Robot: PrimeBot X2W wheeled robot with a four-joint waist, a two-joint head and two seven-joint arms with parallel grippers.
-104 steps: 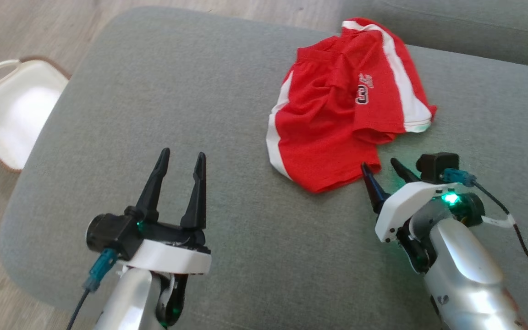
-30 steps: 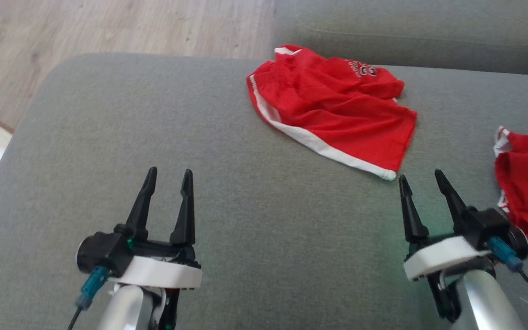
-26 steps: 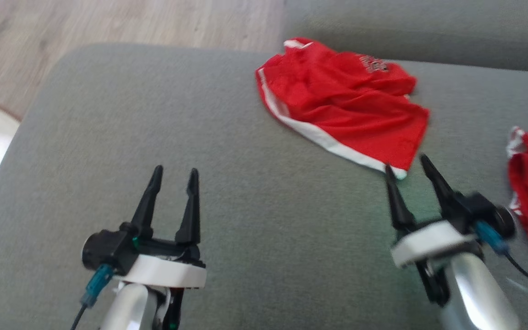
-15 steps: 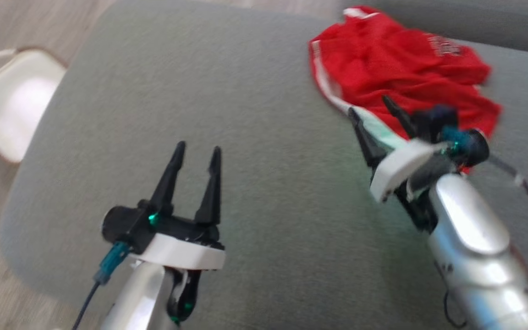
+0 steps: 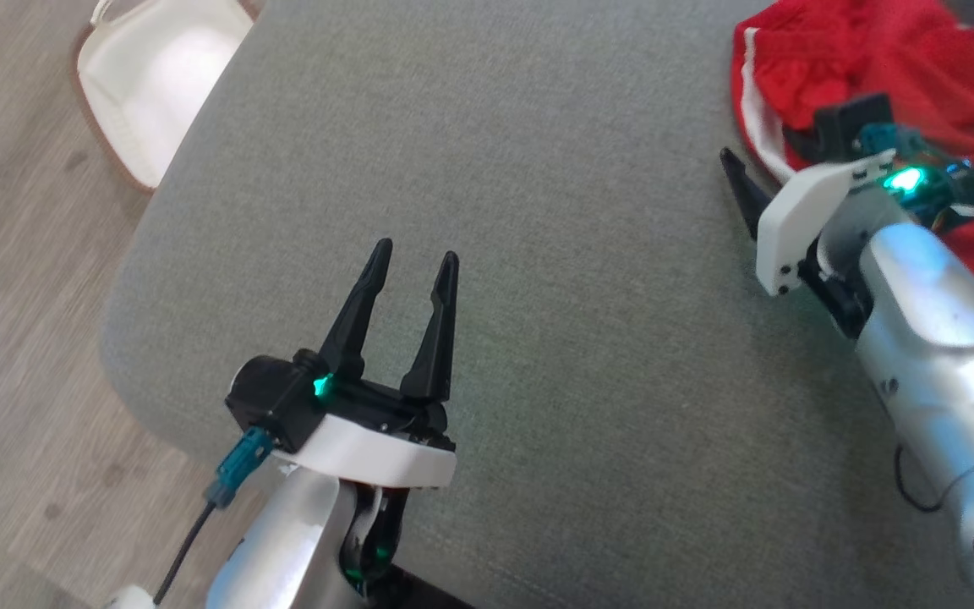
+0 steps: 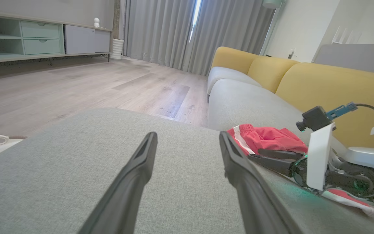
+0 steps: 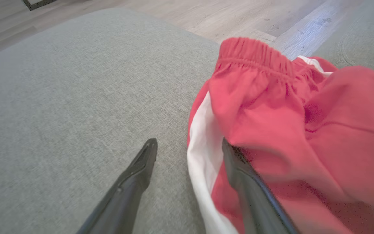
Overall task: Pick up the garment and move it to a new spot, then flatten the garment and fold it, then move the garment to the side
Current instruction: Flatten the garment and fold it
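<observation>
Red fabric shorts with a white side stripe and a gathered elastic waistband [image 7: 287, 123] lie crumpled on the far right part of the broad grey woven seat cushion [image 5: 538, 169]. The right gripper with two long dark fingers [image 7: 189, 142] sits low at the near edge of the cloth, its claw spread wide. In the right wrist view one finger lies over bare cushion, the other has its tip tucked beneath a red fold, and the white stripe runs between them. Nothing is pinched. The left gripper [image 5: 417, 251], of the same make, hangs over bare cushion well apart from the shorts, its claw likewise spread and empty. A white basket with a brown rim [image 5: 157, 76] stands on the pale wooden plank floor [image 5: 13, 254] just beside the cushion's far left corner
</observation>
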